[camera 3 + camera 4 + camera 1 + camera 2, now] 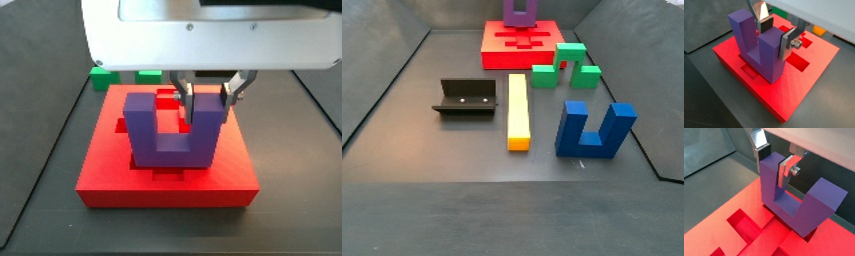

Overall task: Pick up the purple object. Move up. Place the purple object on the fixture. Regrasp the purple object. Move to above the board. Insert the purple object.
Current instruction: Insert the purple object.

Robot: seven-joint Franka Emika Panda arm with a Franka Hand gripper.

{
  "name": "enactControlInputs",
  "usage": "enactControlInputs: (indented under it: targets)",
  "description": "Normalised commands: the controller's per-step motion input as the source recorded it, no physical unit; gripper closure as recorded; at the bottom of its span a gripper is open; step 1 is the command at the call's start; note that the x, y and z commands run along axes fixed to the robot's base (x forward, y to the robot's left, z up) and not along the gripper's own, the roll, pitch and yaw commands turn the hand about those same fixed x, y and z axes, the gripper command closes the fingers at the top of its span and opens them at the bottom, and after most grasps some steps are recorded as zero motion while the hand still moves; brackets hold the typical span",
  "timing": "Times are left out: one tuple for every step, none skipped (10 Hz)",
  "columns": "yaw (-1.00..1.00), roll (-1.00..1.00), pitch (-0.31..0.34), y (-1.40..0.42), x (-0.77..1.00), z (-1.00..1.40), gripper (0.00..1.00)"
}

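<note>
In a side view, nearest the camera, a blue two-pronged block [595,130] is seen standing upright on the dark floor, with a long yellow bar [517,110] lying just beside it. The fixture [465,98] stands apart to the left of the bar and carries nothing. Beyond these a green block [567,64] is seen, close to the board [500,45] at the far end.

Over the board the purple object [174,125] is held upright, prongs up, its base still above one of the recessed cut-outs [745,228]; the neighbouring cut-outs are seen to be unfilled.

The gripper [775,34] is found directly above the board, closed on one prong of the purple object: in both wrist views that prong is pinched between the silver fingers [785,170], near its top. The second prong [824,195] is left free beside the gripper. In a side view much of the scene behind is blocked by the white gripper body [201,30].
</note>
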Motion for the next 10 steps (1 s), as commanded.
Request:
enactControlInputs:
  targets:
    - [0.00, 0.02, 0.000, 0.00, -0.03, -0.10, 1.00]
    - [0.00, 0.00, 0.000, 0.00, 0.00, -0.08, 1.00]
    - [0.00, 0.01, 0.000, -0.01, 0.00, -0.09, 1.00]
    - [0.00, 0.02, 0.000, 0.00, 0.00, -0.11, 1.00]
    - [0.00, 0.03, 0.000, 0.00, -0.05, -0.14, 1.00]
    - [0.00, 0.02, 0.000, 0.00, -0.05, -0.14, 1.00]
    - [0.00, 0.01, 0.000, 0.00, -0.07, -0.15, 1.00]
    - [0.00, 0.00, 0.000, 0.00, -0.13, -0.17, 1.00]
    - [0.00, 0.00, 0.000, 0.00, -0.10, -0.15, 1.00]
    - [0.00, 0.00, 0.000, 0.00, 0.00, -0.11, 1.00]
